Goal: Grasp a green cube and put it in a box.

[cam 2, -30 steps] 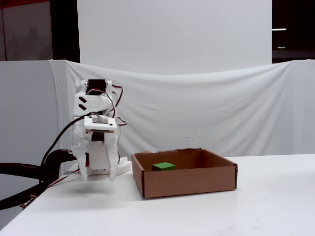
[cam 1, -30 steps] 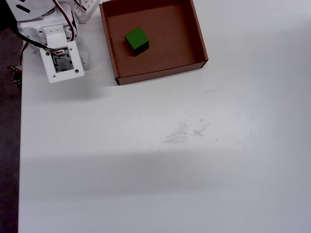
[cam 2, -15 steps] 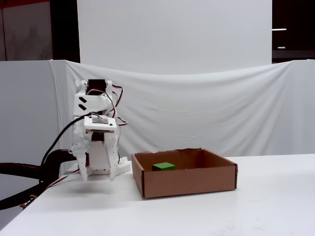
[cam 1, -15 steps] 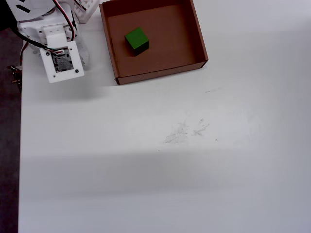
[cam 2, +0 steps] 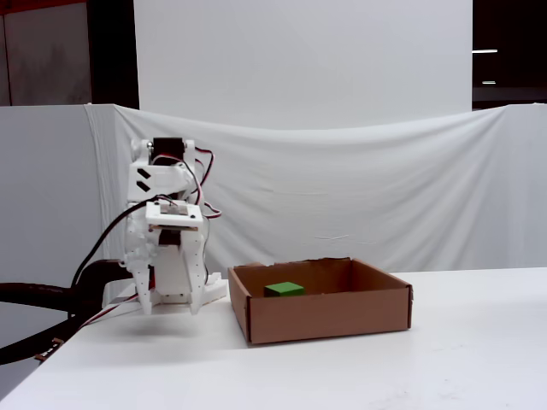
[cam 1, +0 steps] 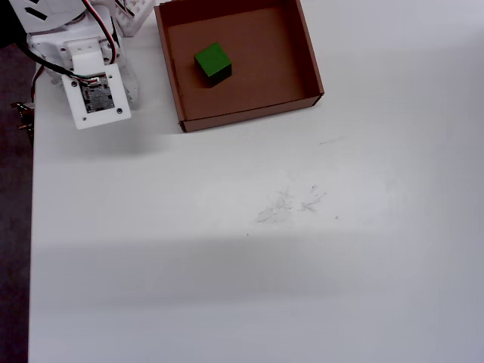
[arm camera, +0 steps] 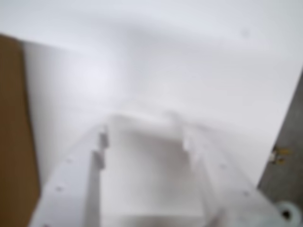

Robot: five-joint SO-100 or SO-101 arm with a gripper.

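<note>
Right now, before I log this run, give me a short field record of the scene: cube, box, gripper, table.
cube: green cube lies inside the box, on its floor, nearer the left wall in the overhead view
box: brown cardboard box, open top, upright, near the table's far edge
gripper: gripper folded back beside the box, pointing down, apart from it; nothing between its fingers in the wrist view; open or shut unclear
table: white table, faint scuff marks near the middle
task state: cube already in the box
</note>
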